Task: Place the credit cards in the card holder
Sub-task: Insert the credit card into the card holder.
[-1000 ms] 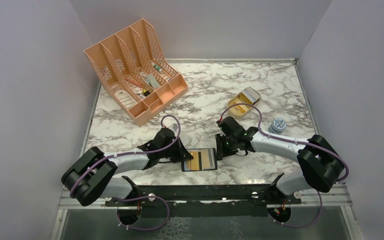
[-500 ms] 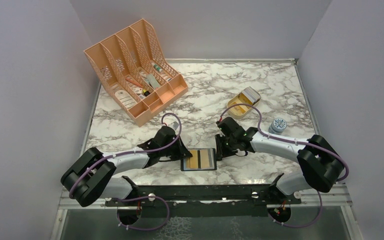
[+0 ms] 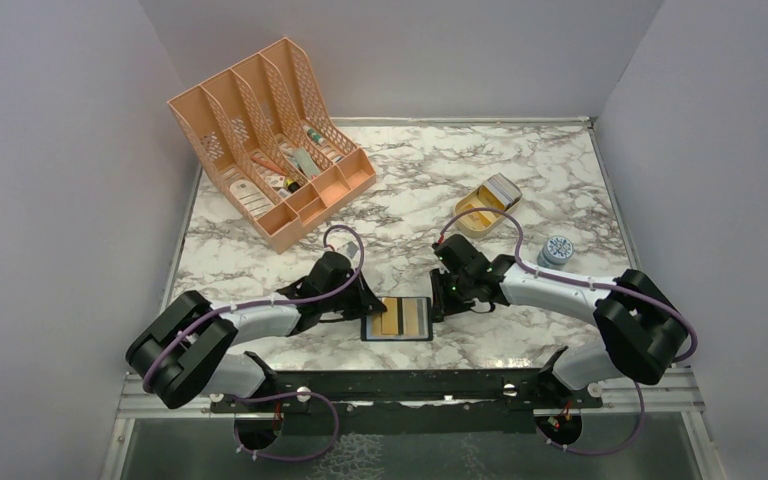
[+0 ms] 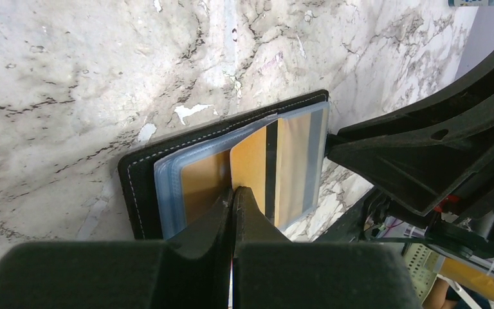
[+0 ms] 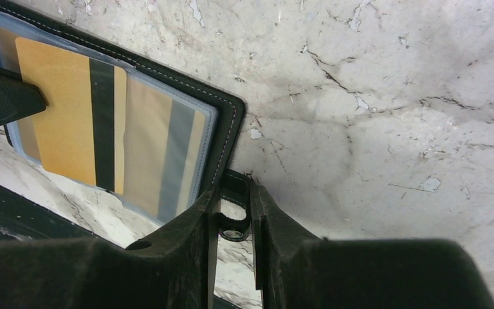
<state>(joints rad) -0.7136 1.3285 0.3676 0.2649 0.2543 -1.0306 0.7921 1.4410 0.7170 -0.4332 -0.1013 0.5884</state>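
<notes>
The black card holder (image 3: 397, 320) lies open at the table's front middle, its clear sleeves facing up. My left gripper (image 3: 368, 305) is shut on the edge of an orange card with a black stripe (image 4: 254, 161), which lies partly inside a sleeve of the holder (image 4: 135, 174). My right gripper (image 3: 440, 300) is at the holder's right edge, part open around its snap tab (image 5: 235, 225). In the right wrist view the orange card (image 5: 58, 109) sits left of a tan card with a grey stripe (image 5: 167, 154) behind clear plastic. Other cards are in view in the gold tin.
A peach desk organiser (image 3: 270, 140) stands at the back left. An open gold tin (image 3: 485, 205) and a small round blue-grey cap (image 3: 557, 250) lie to the right. The table's front edge and black rail (image 3: 400, 385) run just in front of the holder.
My left gripper and the orange card have hardly moved. The right gripper and the holder have hardly moved.
</notes>
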